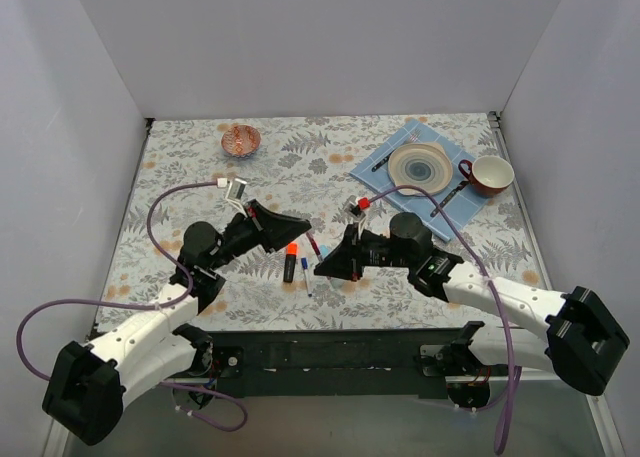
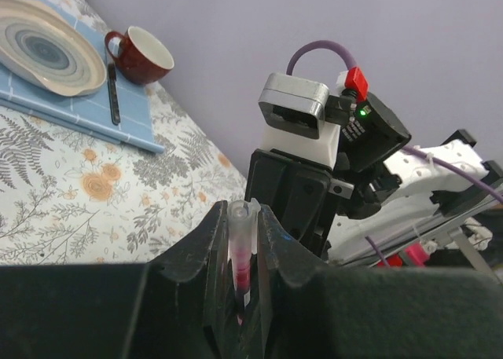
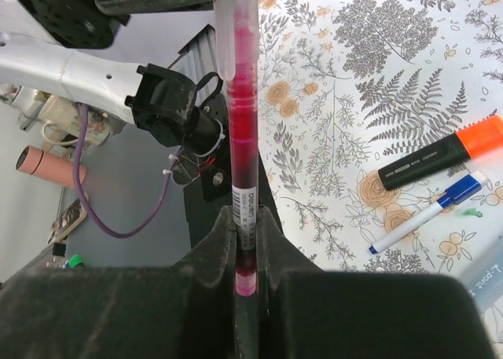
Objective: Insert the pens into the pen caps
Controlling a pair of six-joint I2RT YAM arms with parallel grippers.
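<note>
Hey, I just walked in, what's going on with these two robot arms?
Both arms hold one dark-red pen between them. The right tool grips the barrel; the left tool is closed on the clear cap over its other end. Whether the cap is fully seated isn't clear. A black marker and a white pen lie on the table.

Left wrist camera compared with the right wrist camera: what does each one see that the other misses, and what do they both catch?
Only the left wrist view shows the plate, the red mug and a dark utensil on the blue mat, plus the other arm's camera housing. Only the right wrist view shows the black marker with orange end and the thin white pen lying flat. Both show the floral tablecloth and the dark-red pen, pinched by the left fingers in one and the right fingers in the other.
</note>
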